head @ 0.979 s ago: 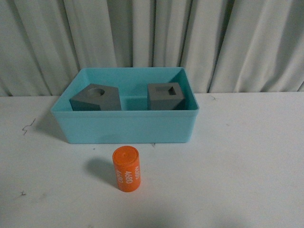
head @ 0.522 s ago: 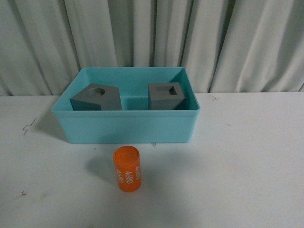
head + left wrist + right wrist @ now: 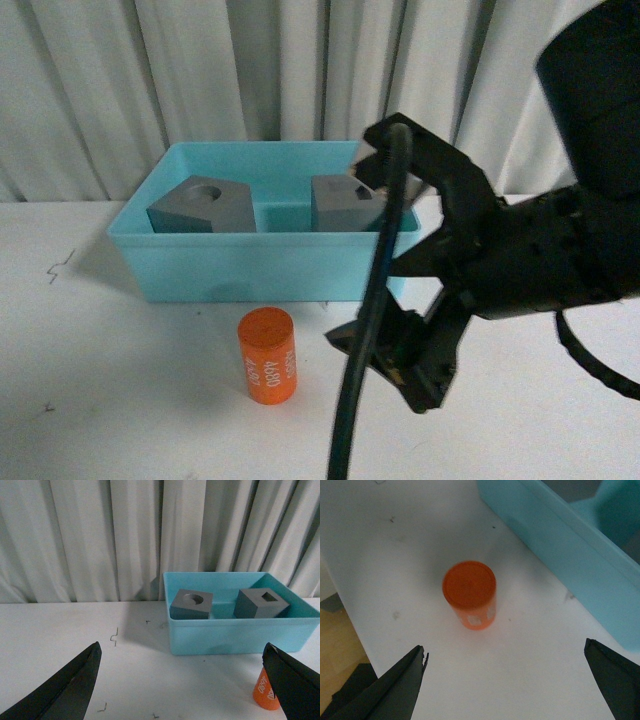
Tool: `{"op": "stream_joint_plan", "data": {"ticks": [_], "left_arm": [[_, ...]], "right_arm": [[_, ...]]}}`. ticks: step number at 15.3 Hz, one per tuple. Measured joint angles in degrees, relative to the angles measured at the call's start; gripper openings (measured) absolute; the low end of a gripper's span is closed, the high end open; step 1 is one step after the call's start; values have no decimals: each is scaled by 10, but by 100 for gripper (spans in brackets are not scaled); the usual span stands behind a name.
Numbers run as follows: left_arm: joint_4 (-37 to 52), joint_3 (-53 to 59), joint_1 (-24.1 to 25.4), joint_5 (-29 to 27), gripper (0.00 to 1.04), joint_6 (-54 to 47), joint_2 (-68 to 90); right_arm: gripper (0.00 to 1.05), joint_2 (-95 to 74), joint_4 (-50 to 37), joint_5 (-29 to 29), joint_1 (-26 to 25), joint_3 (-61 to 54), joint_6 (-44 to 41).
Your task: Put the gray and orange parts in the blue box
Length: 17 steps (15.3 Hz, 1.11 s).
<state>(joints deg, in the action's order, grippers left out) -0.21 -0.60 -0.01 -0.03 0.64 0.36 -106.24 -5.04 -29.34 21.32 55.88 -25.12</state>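
the orange cylinder (image 3: pixel 267 355) stands upright on the white surface (image 3: pixel 120 400), just in front of the blue box (image 3: pixel 260 268) and outside it, with white digits running down its side. both gray cubes sit inside the box, apart from each other: the one with the round recess (image 3: pixel 203 207) to the left, the one with the rectangular recess (image 3: pixel 345 203) to the right. my right fingers (image 3: pixel 405 360) are spread wide and grasp nothing. from the front i see them just right of the cylinder, not touching it, both high above the surface, one of them in front of the box's right end. the right wrist camera looks down on the cylinder's top, which lies between the two tips with space on both sides. my left fingers (image 3: pixel 65 685) are also spread and empty, back from the box, one of them hiding part of the cylinder. pale pleated curtains (image 3: pixel 100 90) hang behind.
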Motion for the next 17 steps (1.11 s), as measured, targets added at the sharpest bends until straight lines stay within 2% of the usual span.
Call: {"op": "stream_joint_plan", "data": {"ticks": [3,13,16,17], "left_arm": [[0,0,0,0,98,0,0],[0,0,0,0,98,0,0],[0,0,0,0,98,0,0],[0,0,0,0,98,0,0]], "right_arm": [[98,-63,15,14,56,66,-7],[98,-163,25,56,103,152,-22],[98,-193,16,90,117,179,-19],[71,-193,23,99,117,179,-19]]}}
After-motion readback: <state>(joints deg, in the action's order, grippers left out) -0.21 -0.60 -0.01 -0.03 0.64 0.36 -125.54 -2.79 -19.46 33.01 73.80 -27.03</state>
